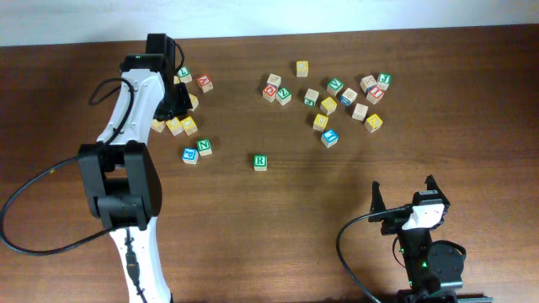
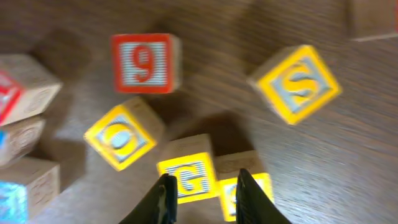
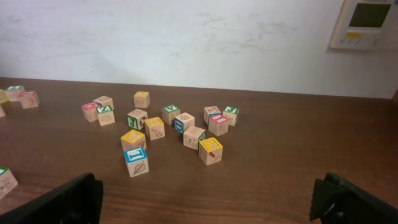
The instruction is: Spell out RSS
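The green "R" cube [image 1: 260,162] sits alone at the middle of the table. In the left wrist view a yellow "S" cube [image 2: 298,84] lies at the upper right, apart from the others. My left gripper [image 2: 208,196] hovers over a yellow "G" cube [image 2: 189,174] and a second yellow cube [image 2: 231,193] whose letter is half hidden by the right finger. Its fingers stand a narrow gap apart and hold nothing. Overhead, the left gripper [image 1: 179,107] is over the left cluster. My right gripper [image 3: 211,205] is wide open and empty near the front edge [image 1: 404,192].
A red "9" cube [image 2: 144,62] and a yellow "O" cube [image 2: 121,137] lie close to the left gripper. A green "N" cube [image 1: 204,147] and a blue cube [image 1: 189,155] sit just in front. Several mixed cubes [image 1: 337,97] are scattered at the back right.
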`<action>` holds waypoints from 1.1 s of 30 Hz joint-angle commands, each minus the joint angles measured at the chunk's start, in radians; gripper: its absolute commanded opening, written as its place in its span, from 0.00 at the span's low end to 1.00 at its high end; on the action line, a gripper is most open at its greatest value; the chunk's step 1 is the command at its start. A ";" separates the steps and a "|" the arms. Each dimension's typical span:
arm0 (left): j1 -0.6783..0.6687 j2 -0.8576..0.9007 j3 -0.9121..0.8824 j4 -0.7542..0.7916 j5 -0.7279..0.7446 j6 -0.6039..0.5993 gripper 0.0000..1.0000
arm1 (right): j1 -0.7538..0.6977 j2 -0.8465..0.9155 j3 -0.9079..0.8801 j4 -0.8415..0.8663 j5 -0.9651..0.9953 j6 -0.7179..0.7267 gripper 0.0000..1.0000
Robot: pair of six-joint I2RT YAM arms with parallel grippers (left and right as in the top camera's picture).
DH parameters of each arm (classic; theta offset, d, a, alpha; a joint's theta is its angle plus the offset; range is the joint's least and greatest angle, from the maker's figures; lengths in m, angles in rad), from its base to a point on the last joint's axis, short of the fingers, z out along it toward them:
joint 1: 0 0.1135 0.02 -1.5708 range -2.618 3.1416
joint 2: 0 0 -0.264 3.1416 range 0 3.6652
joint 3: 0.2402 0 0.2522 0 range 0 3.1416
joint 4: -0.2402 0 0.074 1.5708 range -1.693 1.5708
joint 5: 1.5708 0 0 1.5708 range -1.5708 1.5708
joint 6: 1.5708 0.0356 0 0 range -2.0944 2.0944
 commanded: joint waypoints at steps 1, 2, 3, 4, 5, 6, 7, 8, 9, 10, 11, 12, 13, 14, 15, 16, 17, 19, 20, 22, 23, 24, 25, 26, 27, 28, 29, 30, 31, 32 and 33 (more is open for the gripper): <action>0.007 0.006 0.006 -0.002 -0.082 -0.069 0.33 | 0.006 -0.008 -0.005 -0.005 0.002 0.002 0.98; 0.012 0.006 0.006 -0.002 -0.083 -0.073 0.34 | 0.006 -0.008 -0.005 -0.005 0.002 0.002 0.98; 0.023 0.006 0.006 -0.002 -0.081 -0.091 0.35 | 0.006 -0.008 -0.005 -0.005 0.002 0.002 0.98; 0.032 0.006 0.006 -0.003 -0.078 -0.103 0.36 | 0.006 -0.008 -0.005 -0.005 0.002 0.002 0.98; 0.044 0.006 0.006 -0.003 -0.067 -0.106 0.37 | 0.006 -0.008 -0.005 -0.005 0.002 0.002 0.98; 0.054 0.006 0.006 -0.004 -0.048 -0.105 0.38 | 0.006 -0.008 -0.005 -0.005 0.002 0.002 0.98; 0.064 0.006 0.006 -0.006 -0.023 -0.105 0.40 | 0.006 -0.008 -0.005 -0.005 0.002 0.002 0.98; 0.073 0.006 0.006 -0.011 -0.005 -0.105 0.42 | 0.006 -0.008 -0.005 -0.005 0.002 0.002 0.98; 0.082 0.006 0.006 -0.018 0.006 -0.105 0.43 | 0.006 -0.008 -0.005 -0.005 0.002 0.002 0.98; 0.092 0.006 0.006 -0.021 0.006 -0.105 0.50 | 0.006 -0.008 -0.005 -0.005 0.002 0.002 0.98; 0.098 0.006 0.006 -0.021 0.007 -0.105 0.50 | 0.006 -0.008 -0.005 -0.005 0.002 0.002 0.98; 0.104 0.006 0.006 -0.021 0.009 -0.105 0.51 | 0.006 -0.008 -0.005 -0.005 0.002 0.001 0.98; 0.109 0.006 0.006 -0.021 0.010 -0.105 0.52 | 0.006 -0.008 -0.005 -0.005 0.002 0.001 0.98; 0.111 0.006 0.006 -0.022 0.010 -0.105 0.51 | 0.006 -0.008 -0.005 -0.005 0.002 0.002 0.98; 0.111 0.006 0.006 -0.023 0.010 -0.105 0.48 | 0.006 -0.008 -0.005 -0.005 0.002 0.002 0.98; 0.110 0.006 0.006 -0.022 0.010 -0.105 0.47 | 0.006 -0.008 -0.005 -0.005 0.002 0.002 0.98; 0.110 0.006 0.006 -0.021 0.009 -0.105 0.47 | 0.006 -0.008 -0.005 -0.005 0.002 0.002 0.98; 0.111 0.006 0.006 -0.019 0.007 -0.105 0.52 | 0.006 -0.008 -0.005 -0.005 0.002 0.002 0.98; 0.111 0.006 0.006 -0.017 0.002 -0.105 0.54 | 0.006 -0.008 -0.005 -0.005 0.002 0.001 0.98; 0.111 0.006 0.006 -0.008 -0.008 -0.105 0.62 | 0.006 -0.008 -0.005 -0.005 0.002 0.002 0.98; 0.115 0.006 0.006 0.000 -0.008 -0.106 0.66 | 0.006 -0.008 -0.005 -0.005 0.002 0.002 0.98; 0.120 0.006 0.006 0.006 -0.006 -0.109 0.67 | 0.006 -0.008 -0.005 -0.005 0.002 0.001 0.98; 0.125 0.006 0.006 0.010 -0.007 -0.109 0.70 | 0.006 -0.008 -0.005 -0.005 0.002 0.002 0.99; 0.129 0.006 0.006 0.010 -0.007 -0.109 0.72 | 0.006 -0.008 -0.005 -0.005 0.002 0.002 0.98; 0.134 0.006 0.006 0.010 -0.006 -0.109 0.75 | 0.006 -0.008 -0.005 -0.005 0.002 0.001 0.98; 0.138 0.006 0.006 0.009 -0.006 -0.108 0.79 | 0.006 -0.008 -0.005 -0.005 0.002 0.002 0.98; 0.142 0.006 0.006 0.009 -0.006 -0.108 0.80 | 0.006 -0.008 -0.005 -0.005 0.002 0.002 0.98; 0.143 0.006 0.006 0.009 -0.006 -0.109 0.80 | 0.006 -0.008 -0.005 -0.005 0.002 0.002 0.98; 0.145 0.006 0.006 0.009 -0.006 -0.109 0.80 | 0.006 -0.008 -0.005 -0.005 0.002 0.002 0.98; 0.147 0.006 0.006 0.010 -0.006 -0.109 0.80 | 0.006 -0.008 -0.005 -0.005 0.002 0.002 0.98; 0.148 0.006 0.006 0.009 -0.002 -0.109 0.79 | 0.006 -0.008 -0.005 -0.005 0.002 0.002 0.98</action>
